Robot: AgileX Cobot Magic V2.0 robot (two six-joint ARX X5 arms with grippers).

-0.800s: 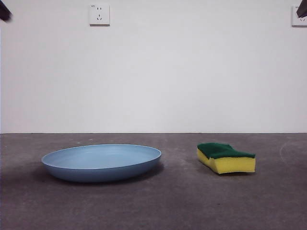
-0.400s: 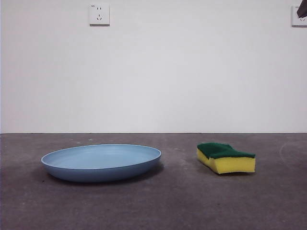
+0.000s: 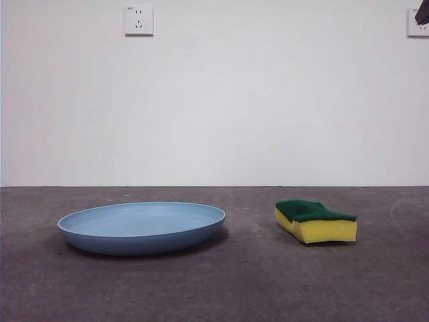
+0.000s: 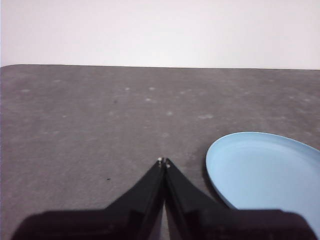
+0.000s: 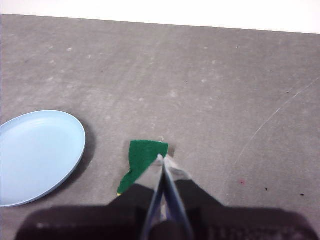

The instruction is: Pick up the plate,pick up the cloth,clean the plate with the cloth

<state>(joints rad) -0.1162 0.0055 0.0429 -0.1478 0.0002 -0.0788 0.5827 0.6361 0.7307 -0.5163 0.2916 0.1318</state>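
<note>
Left gripper [image 4: 164,161]: its two black jaws are pressed together tip to tip, holding nothing, above bare grey table [image 4: 90,115]; the wide, shallow, round light-blue plate [image 4: 265,172] with a raised rim lies just beside the closed tips, apart from them. Right gripper [image 5: 161,158]: its jaws likewise meet at a single point and hold nothing; the tips stand over the small wavy-edged sponge [image 5: 141,162], whose dark green scouring layer faces up, a sliver of yellow foam showing at one corner; whether the tips touch the sponge cannot be told from the wrist view. In that same view the plate [image 5: 37,155] lies near the sponge with a strip of bare table [image 5: 210,85] between them. In the front view the plate [image 3: 142,227] rests flat on the table [image 3: 255,282] and the sponge [image 3: 315,222] rests beside it, green face up over thick yellow foam, the two well apart; a black tip of one arm [image 3: 422,13] shows at the upper corner; a white wall socket [image 3: 139,20] is mounted on the white wall [image 3: 268,100] behind.
</note>
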